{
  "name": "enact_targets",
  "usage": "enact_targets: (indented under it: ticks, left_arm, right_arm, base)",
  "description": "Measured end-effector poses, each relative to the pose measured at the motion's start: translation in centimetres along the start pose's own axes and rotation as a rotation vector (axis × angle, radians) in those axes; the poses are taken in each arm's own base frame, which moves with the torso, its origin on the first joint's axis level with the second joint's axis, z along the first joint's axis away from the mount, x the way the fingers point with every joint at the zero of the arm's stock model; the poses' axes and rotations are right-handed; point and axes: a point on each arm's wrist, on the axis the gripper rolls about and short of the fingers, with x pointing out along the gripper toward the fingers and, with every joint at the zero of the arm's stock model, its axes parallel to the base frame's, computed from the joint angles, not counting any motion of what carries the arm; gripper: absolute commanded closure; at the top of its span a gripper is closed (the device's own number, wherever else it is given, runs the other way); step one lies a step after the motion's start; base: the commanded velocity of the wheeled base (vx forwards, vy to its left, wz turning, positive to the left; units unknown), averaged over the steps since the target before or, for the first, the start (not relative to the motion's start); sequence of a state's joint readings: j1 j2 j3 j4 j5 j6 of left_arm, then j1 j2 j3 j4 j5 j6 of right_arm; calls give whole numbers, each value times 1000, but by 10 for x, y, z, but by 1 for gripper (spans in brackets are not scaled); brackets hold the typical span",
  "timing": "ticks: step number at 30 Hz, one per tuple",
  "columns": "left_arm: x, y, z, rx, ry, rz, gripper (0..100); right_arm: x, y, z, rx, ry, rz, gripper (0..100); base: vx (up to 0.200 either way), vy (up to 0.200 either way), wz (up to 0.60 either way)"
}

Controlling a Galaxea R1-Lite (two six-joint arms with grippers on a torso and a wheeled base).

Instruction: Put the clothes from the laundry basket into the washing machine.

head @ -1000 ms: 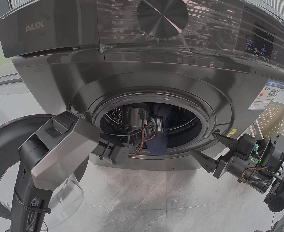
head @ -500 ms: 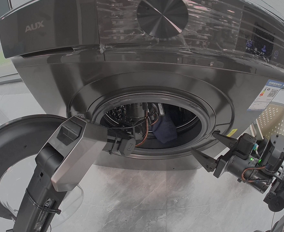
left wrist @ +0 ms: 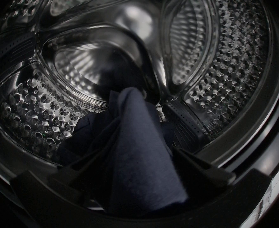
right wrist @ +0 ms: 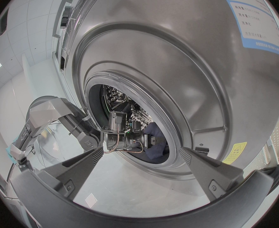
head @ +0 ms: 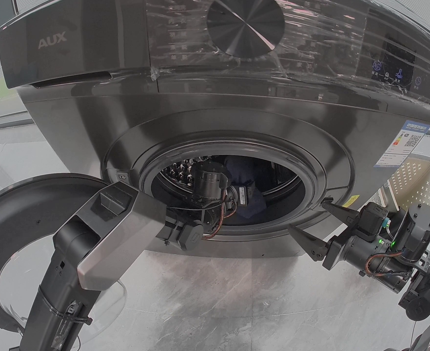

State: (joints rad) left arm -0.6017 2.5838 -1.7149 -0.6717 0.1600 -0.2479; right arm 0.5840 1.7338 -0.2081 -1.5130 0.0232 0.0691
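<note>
garment lies loose in washing machine drum, between wide-open left hand's fingers

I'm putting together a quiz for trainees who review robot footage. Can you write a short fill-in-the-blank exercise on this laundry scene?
1. The dark blue cloth lies inside the washing machine, in its ___.
2. The arm entering the door opening is the robot's ___ one.
3. The right gripper hangs outside the machine with its jaws ___.
4. The white laundry basket stands on the robot's ___ side of the machine.

Missing words: drum; left; open; right.
</note>
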Motion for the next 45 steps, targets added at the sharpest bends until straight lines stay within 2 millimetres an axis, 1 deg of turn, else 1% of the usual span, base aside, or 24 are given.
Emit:
enact_targets:
  ticks: [9,11,16,22,28,29,34,40,45]
  left_arm:
    - [15,-5,29,-23,-113,-6,100]
    - [18,-6,32,-33,-139,-2,100]
    - [23,-5,31,-49,-184,-6,100]
    - [25,3,34,-57,-218,2,100]
    - [26,9,37,-57,-217,16,100]
    - [25,9,37,-57,-217,16,0]
    - [25,8,38,-58,-220,11,0]
    - [23,-4,36,-70,-189,-6,0]
    - [17,-22,34,-67,-162,-32,0]
  right_arm:
    - [0,0,0,0,1,-1,0]
    - [0,0,0,0,1,-1,0]
    - [1,-1,0,0,1,-2,0]
    - [1,0,-1,0,6,0,0]
    - [2,0,-2,0,8,-1,0]
    - [2,0,-2,0,9,-1,0]
    - [2,0,-2,1,10,0,0]
    - [2,-1,-2,1,9,-3,0]
    - [2,-1,-1,1,6,-3,0]
  base:
    - [0,0,0]
    - [0,0,0]
    - [0,0,0]
    - [0,0,0]
    - [0,0,0]
    - [0,0,0]
    - [0,0,0]
    - [0,0,0]
    - [0,0,0]
